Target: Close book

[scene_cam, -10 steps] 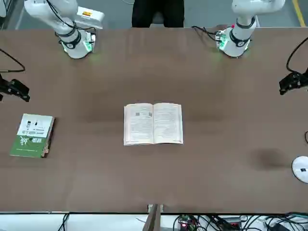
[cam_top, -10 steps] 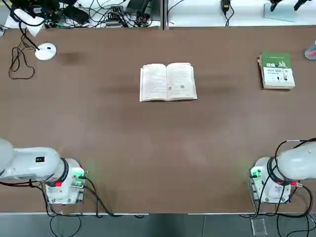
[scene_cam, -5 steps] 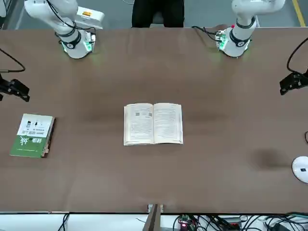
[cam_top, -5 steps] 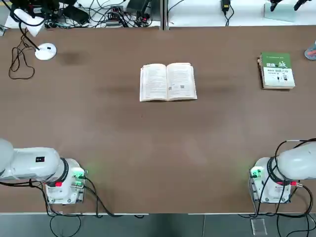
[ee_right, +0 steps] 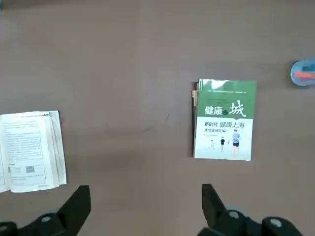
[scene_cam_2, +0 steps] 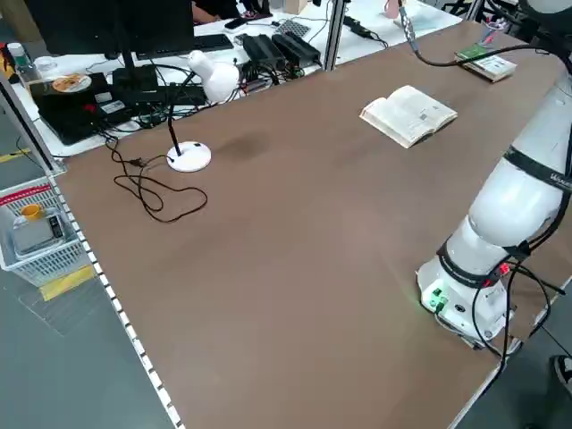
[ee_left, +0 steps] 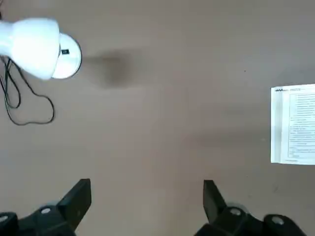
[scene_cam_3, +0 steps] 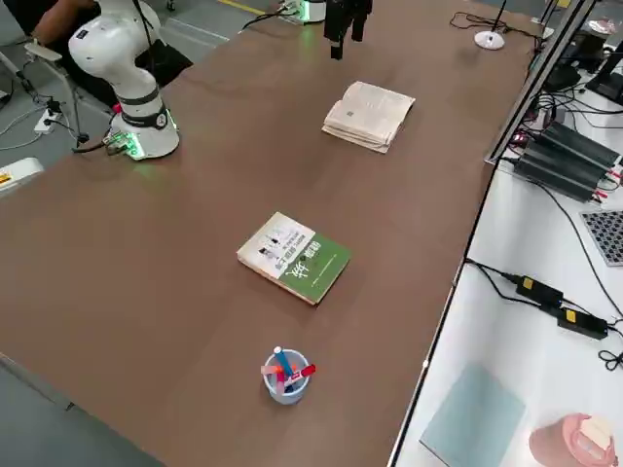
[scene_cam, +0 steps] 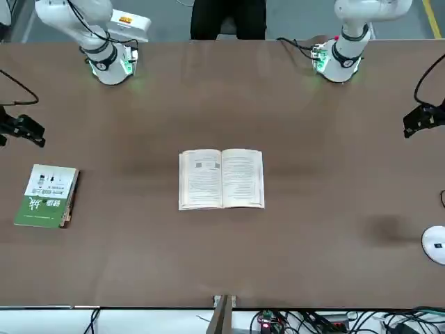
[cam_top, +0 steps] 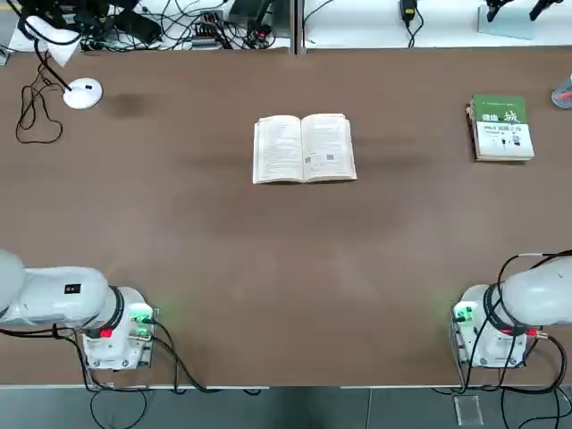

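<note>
The book [cam_top: 304, 147] lies open and flat at the table's middle, cream printed pages up; it also shows in the front view [scene_cam: 222, 179] and the right side view [scene_cam_3: 369, 115]. My left gripper [ee_left: 146, 204] hangs open high over the table on the lamp's side of the book, whose page edge [ee_left: 294, 123] just shows. High between the open book [ee_right: 30, 150] and a green book, my right gripper [ee_right: 145, 206] is open too. Neither gripper touches anything.
A green-and-white closed book [cam_top: 501, 128] lies at the table's far right. A white desk lamp [cam_top: 82, 93] with a cable stands far left. A cup of pens [scene_cam_3: 285, 375] sits past the green book. A person in dark clothes [scene_cam: 228, 19] is behind the arms' bases.
</note>
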Controlling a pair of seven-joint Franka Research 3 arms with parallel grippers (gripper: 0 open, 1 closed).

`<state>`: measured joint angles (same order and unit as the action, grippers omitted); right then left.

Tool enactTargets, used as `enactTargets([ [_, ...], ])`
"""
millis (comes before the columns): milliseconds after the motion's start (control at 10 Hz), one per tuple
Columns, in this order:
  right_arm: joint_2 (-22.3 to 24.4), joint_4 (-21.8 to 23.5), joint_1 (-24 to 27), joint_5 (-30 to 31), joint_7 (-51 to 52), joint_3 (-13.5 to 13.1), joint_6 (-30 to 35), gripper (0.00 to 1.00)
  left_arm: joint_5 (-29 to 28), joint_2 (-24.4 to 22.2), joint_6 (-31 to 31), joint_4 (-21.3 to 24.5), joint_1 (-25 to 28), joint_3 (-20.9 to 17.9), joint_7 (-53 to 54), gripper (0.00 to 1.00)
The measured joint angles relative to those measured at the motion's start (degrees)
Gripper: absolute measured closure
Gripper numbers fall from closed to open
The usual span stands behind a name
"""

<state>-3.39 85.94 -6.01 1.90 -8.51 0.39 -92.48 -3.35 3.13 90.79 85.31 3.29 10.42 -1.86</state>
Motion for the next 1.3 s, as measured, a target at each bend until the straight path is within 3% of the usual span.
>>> enactTargets([
  [400,-1.1,2.5,-0.1,-1.9,-0.1,0.0,-2.4,0.0,0.1,3.9,0.8,-2.3,-2.6,0.3,0.7,0.0],
  [1000,-4.2,8.6,-0.9,-2.6,-0.1,0.1,-12.4,0.0,0.2,7.9,3.6,-3.7,-10.1,0.5,0.3,0.0],
  [1200,-6.4,9.0,-1.6,-4.5,-0.1,0.2,-14.9,0.11,0.2,9.1,4.3,-3.7,-12.3,0.6,-0.3,0.0],
  [1300,-7.4,9.2,-1.7,-6.6,-0.1,0.2,-15.9,0.11,0.2,9.9,5.0,-3.7,-12.9,0.6,-0.4,0.0],
])
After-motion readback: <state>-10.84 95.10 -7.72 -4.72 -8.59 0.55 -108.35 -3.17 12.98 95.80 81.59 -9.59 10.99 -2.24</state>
